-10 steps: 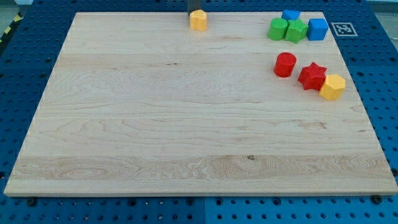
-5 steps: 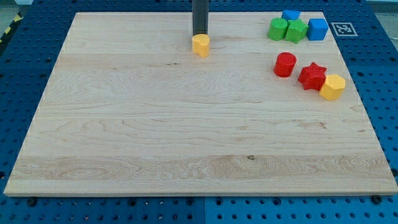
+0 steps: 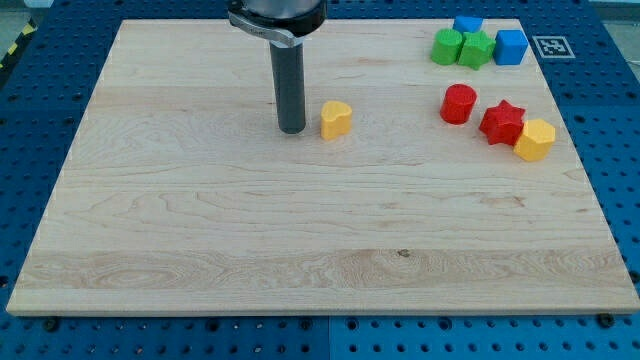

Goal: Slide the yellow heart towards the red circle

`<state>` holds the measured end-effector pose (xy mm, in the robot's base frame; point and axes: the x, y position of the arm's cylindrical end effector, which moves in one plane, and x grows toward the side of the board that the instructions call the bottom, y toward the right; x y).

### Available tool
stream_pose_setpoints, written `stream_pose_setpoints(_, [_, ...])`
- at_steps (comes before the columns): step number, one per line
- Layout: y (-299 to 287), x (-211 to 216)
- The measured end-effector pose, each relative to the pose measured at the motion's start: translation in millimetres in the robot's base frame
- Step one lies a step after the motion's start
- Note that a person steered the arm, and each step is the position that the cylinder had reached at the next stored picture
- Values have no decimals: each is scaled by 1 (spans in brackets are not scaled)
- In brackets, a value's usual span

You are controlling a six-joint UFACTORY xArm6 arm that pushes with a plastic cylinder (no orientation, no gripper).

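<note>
The yellow heart (image 3: 336, 119) lies on the wooden board (image 3: 200, 230) above the middle. My tip (image 3: 292, 130) stands just to the heart's left, a small gap between them. The red circle (image 3: 459, 104) sits to the heart's right, near the view's right side, level with it or slightly higher.
A red star (image 3: 502, 122) and a yellow hexagon (image 3: 535, 140) lie right of the red circle. At the view's top right are a green cylinder (image 3: 447, 46), a green star (image 3: 477, 49) and two blue blocks (image 3: 511, 47), (image 3: 467, 24).
The yellow heart has slid from the board's top edge down towards the view's bottom and a little right. My tip moved down with it and now stands at its left.
</note>
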<state>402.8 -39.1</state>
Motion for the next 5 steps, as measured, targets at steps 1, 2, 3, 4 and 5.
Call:
stream_pose_setpoints(1, [21,0])
stream_pose_setpoints(2, [55,0])
stream_pose_setpoints(3, [97,0])
stream_pose_setpoints(4, [128,0])
stream_pose_setpoints(5, [131,-2])
